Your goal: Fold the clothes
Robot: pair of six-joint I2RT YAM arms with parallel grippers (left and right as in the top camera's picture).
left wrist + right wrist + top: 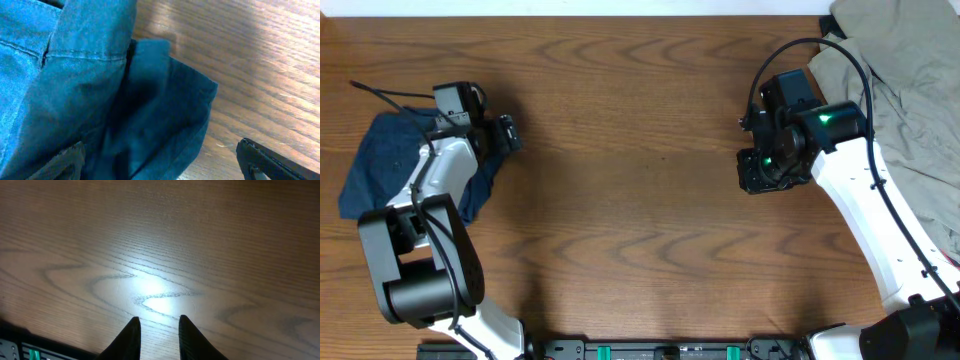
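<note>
A dark blue garment (382, 160) lies crumpled at the table's left edge. It fills the left part of the left wrist view (90, 85), with a folded hem ending on bare wood. My left gripper (507, 133) is at the garment's right edge. It is open wide (165, 162), one finger over the cloth and the other over the wood, gripping nothing. A pile of beige clothes (910, 90) lies at the far right corner. My right gripper (758, 172) hovers to the left of that pile over bare wood, slightly open and empty (159, 330).
The wooden table (640, 200) spans the view. The right arm's black cable (790, 48) loops near the beige pile. The arm bases and a black rail (660, 350) sit along the front edge.
</note>
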